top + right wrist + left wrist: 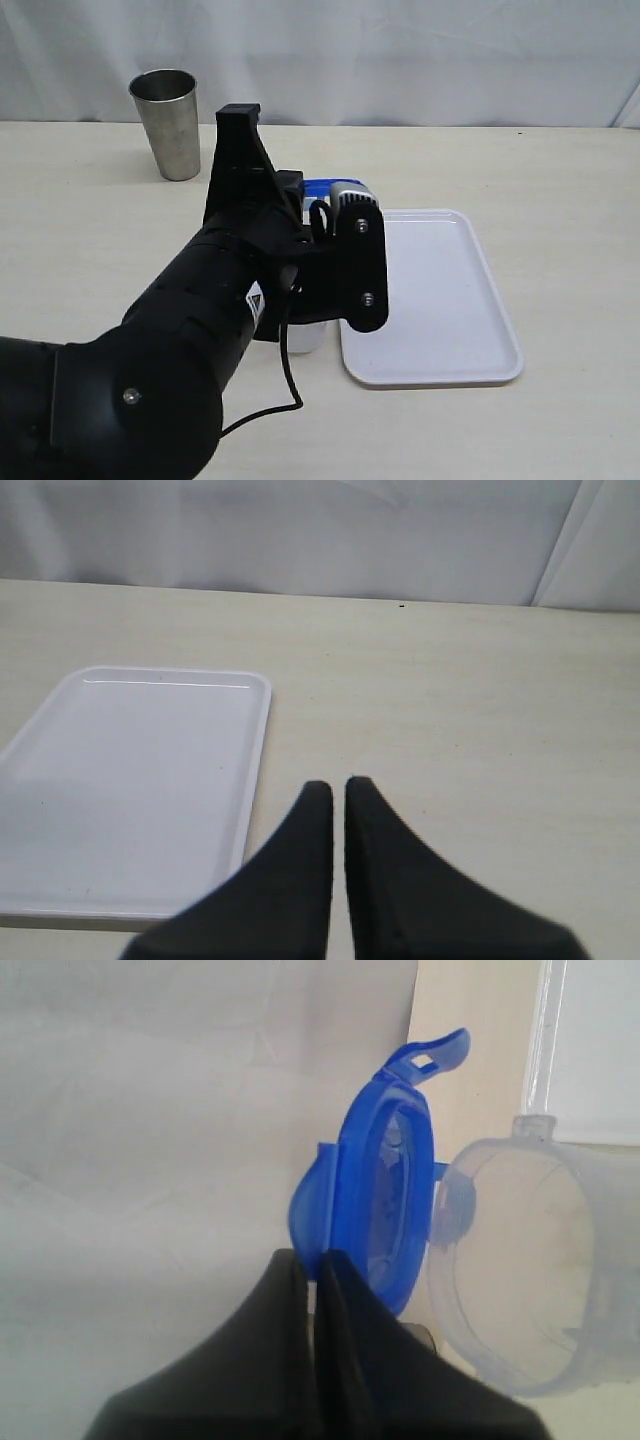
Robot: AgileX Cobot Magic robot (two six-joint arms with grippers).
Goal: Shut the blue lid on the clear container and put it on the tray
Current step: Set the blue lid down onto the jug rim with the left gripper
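Left gripper [315, 1258]: jaws pressed together, tips at a side flap of the blue lid [385, 1200]; whether the flap is pinched cannot be told.
Right gripper [330, 785]: clenched, holding nothing, above the table [480, 710] beside the tray [130, 780].
Blue lid: open, standing on edge, touching the container's rim.
Clear container [530, 1280]: on the table, just beside the tray's edge, largely hidden by the left arm in the exterior view.
Steel cup [168, 122]: upright, well apart from the tray.

L arm [170, 340]: blk, glossy | cable [287, 360]: blk | screws [361, 226]: silver (sm. label [255, 297])
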